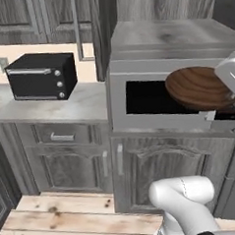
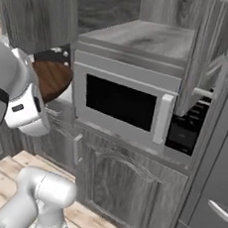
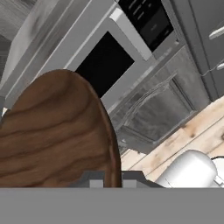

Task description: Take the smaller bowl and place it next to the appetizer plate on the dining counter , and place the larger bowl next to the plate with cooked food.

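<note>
The smaller bowl (image 1: pixel 199 87), dark brown wood with clear grain, hangs tilted in the air in front of the microwave's window. My gripper (image 1: pixel 226 99) is shut on its right rim, and the white hand reaches in from the right edge. In the right base view the bowl (image 2: pixel 52 79) shows at the left behind my wrist. In the hand view it (image 3: pixel 57 131) covers the lower left and the fingertips show at the bottom, one on each side of its rim. The larger bowl, the appetizer plate, the plate with cooked food and the dining counter are out of view.
A grey microwave (image 1: pixel 136 74) with its door shut sits in a cabinet niche right behind the bowl. A black toaster oven (image 1: pixel 42 76) stands on the counter (image 1: pixel 84 104) to the left. Grey cabinet doors (image 2: pixel 123 187) and a plank floor (image 1: pixel 71 221) lie below.
</note>
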